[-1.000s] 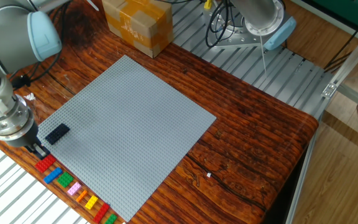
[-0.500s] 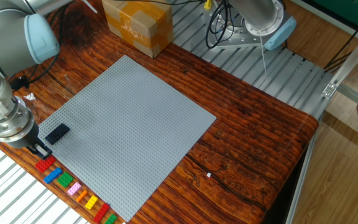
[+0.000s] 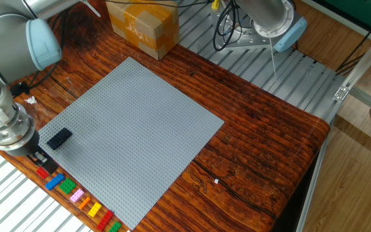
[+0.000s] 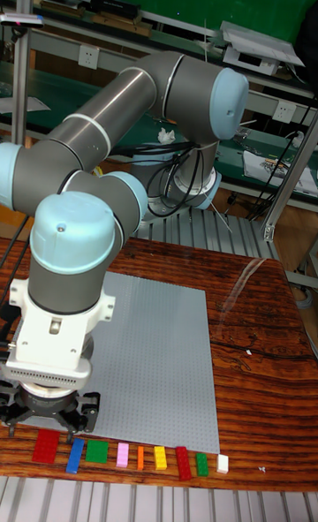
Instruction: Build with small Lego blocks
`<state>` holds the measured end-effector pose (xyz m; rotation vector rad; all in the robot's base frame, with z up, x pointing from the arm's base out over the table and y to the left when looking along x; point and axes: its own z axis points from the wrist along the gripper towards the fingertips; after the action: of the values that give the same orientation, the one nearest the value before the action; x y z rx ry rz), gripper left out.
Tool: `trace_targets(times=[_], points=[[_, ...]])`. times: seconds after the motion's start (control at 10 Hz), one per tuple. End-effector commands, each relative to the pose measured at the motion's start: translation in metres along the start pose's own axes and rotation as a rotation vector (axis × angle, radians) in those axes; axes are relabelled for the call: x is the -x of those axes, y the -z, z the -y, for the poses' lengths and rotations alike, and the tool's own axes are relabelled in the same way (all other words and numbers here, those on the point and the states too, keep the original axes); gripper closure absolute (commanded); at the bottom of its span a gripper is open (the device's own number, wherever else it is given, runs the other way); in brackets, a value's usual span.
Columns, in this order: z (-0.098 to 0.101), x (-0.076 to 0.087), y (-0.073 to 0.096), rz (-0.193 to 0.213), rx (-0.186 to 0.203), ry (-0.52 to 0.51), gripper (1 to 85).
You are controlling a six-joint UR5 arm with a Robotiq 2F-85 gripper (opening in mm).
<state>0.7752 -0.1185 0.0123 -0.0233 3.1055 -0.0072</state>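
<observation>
At the far left the two-finger gripper (image 3: 42,161) is hanging low over the near table edge, right above the red studded plastic brick (image 3: 42,172) that begins the row of spare pieces; its jaws are apart. Just right of it a black studded brick (image 3: 59,138) is sitting on the large grey studded baseplate (image 3: 140,122), near that plate's left corner. Along the plate's near edge the row is running on with a blue brick (image 3: 54,182), a green brick (image 3: 67,188), a pink brick (image 3: 76,196), then orange and yellow ones (the tall view is also showing a second red, a second green and a white piece further along). Beyond the plate's far corner a brown cardboard box (image 3: 143,26) is standing on the dark wooden table (image 3: 263,135).

The step in hand looks like fetching the second brick, so the next move is calling for a straight descent centred on the red one, then a firm close.

Compared with a second ago, the gripper is sitting in nearly the same place, now covering more of the red brick, while every brick is lying as before
</observation>
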Motion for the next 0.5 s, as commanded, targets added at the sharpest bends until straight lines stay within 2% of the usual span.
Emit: trace_targets(times=[0.0, 0.4], points=[[0.0020, 0.0077, -0.0070, 0.016, -0.003, -0.011, 13.0], [-0.0003, 0.0078, -0.0103, 0.016, -0.002, -0.027, 16.0]])
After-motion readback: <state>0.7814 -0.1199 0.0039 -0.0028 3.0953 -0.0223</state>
